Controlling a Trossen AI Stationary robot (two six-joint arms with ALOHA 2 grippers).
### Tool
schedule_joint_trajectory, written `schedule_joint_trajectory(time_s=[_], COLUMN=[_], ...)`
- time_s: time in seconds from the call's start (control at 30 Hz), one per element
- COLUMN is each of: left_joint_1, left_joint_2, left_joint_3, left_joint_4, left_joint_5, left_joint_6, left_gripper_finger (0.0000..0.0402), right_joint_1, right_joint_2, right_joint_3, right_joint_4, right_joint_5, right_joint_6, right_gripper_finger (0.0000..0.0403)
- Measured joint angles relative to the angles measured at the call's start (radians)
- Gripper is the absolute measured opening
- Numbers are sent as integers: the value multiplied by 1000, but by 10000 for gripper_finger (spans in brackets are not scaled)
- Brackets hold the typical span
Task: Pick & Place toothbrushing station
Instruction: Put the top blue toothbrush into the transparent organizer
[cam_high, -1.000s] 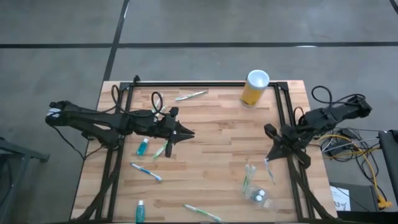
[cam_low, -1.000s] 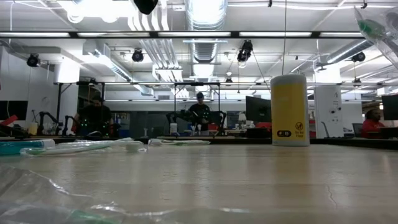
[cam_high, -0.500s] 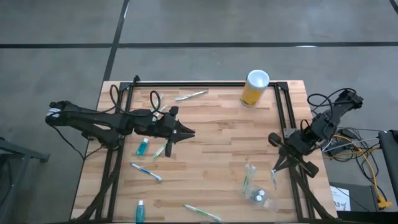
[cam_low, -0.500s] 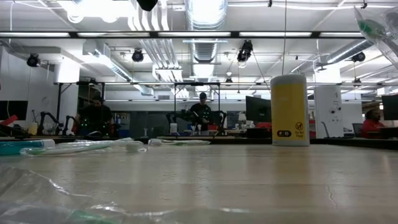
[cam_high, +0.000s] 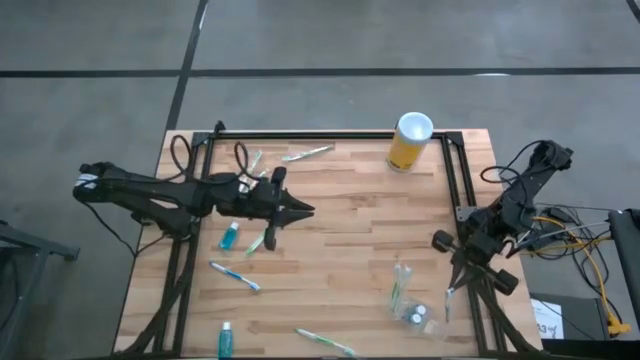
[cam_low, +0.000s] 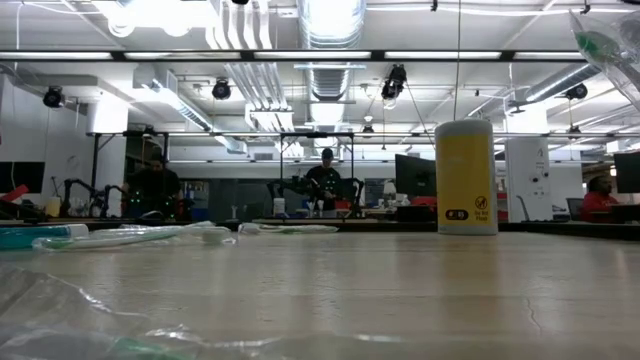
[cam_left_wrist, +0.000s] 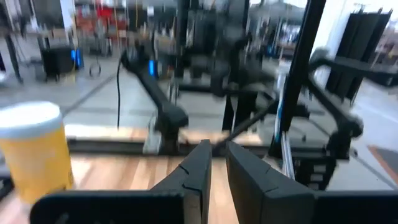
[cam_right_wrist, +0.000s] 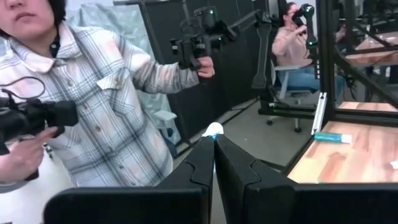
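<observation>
Right hand (cam_high: 447, 303) pinches toothbrush (cam_right_wrist: 213, 129); left hand (cam_high: 304, 211) empty.

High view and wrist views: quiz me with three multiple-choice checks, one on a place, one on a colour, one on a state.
1. Where does the yellow cylinder stand?
A. In the middle of the table
B. By the table's edge, on the right arm's side
C. At a corner on the left arm's side

2. What colour is the small tube lying beside the left arm?
A. Red
B. Black
C. Teal

3. How do the right gripper's fingers stand?
A. Closed together
B. Spread wide
C. Hidden from every view

Answers: 1 B, the high view shows it at the edge, right of the middle. 2 C, its body reads teal in the high view. 3 A, the right wrist view shows them nearly touching.
</observation>
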Motion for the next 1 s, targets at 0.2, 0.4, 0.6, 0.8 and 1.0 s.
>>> schedule_joint_trajectory(time_s=[0.2, 0.4, 0.6, 0.8, 1.0], left_joint_1=[0, 0, 0, 0, 0], left_joint_2=[0, 0, 0, 0, 0], left_joint_3=[0, 0, 0, 0, 0], left_joint_4=[148, 222, 255, 263, 264], left_joint_5=[0, 0, 0, 0, 0], left_joint_6=[59, 70, 70, 70, 70], left_gripper_finger=[53, 53, 53, 53, 53], right_joint_1=[0, 0, 0, 0, 0], right_joint_2=[-4, -8, -7, -7, -5], right_joint_3=[-112, -199, -294, -365, -413], right_joint_4=[138, 230, 349, 411, 410], right_joint_5=[0, -1, -1, 24, 42], right_joint_6=[3, 39, 61, 62, 164], right_gripper_finger=[8, 8, 8, 8, 8])
